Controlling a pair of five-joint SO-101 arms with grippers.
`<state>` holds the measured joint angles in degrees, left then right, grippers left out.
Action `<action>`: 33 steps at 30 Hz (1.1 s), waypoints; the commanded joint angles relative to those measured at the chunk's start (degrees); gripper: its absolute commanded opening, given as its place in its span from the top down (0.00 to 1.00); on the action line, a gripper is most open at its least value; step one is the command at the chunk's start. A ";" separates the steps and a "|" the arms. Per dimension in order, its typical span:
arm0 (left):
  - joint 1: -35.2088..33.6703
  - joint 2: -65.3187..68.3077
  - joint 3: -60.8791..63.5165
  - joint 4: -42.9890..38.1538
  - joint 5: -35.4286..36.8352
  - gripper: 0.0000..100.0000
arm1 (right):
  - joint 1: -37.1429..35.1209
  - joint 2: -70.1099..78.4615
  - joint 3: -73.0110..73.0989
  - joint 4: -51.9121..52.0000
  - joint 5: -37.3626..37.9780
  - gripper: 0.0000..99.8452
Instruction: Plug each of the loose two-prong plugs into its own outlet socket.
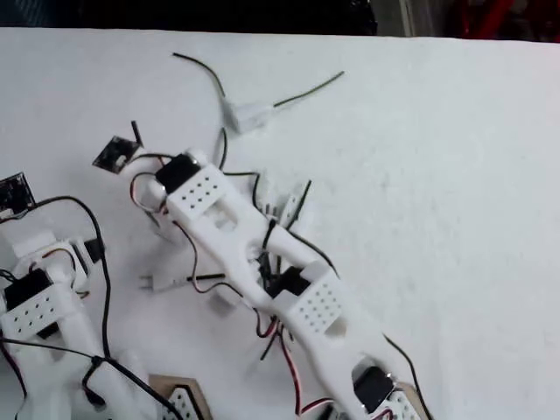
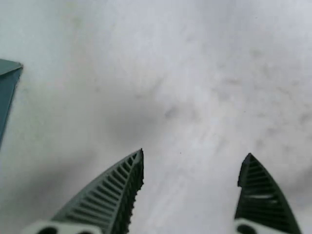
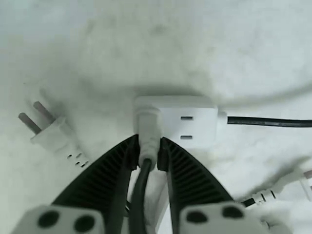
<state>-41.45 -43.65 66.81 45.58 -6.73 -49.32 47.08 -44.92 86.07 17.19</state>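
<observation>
While the right arm lies stretched low across the table, from the near edge toward the left side, the right gripper is clenched on a white plug pushed into a white outlet block. Its neighbouring socket is free. A loose plug lies near the block, prongs bare. A second outlet block sits near the far edge. At the near left corner the left arm is folded, the left gripper spread wide above bare table

White table across most of frame, dark strip along top edge. Wooden-edged piece at bottom, left of centre. Teal flat thing in left wrist view, unclear what.
</observation>
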 commanded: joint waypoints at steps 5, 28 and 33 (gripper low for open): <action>-0.57 -1.54 -0.18 -1.41 0.62 0.69 | 1.19 4.97 -7.30 1.27 0.44 0.98; -0.66 -1.54 -0.18 -1.41 0.62 0.69 | 25.45 5.67 -41.05 4.88 -8.00 0.98; -0.66 -1.54 -0.18 -1.41 0.62 0.69 | 28.70 10.95 -41.49 -0.04 -10.90 0.98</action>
<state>-41.45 -43.65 66.81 45.58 -6.73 -22.51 57.19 -83.96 89.14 7.69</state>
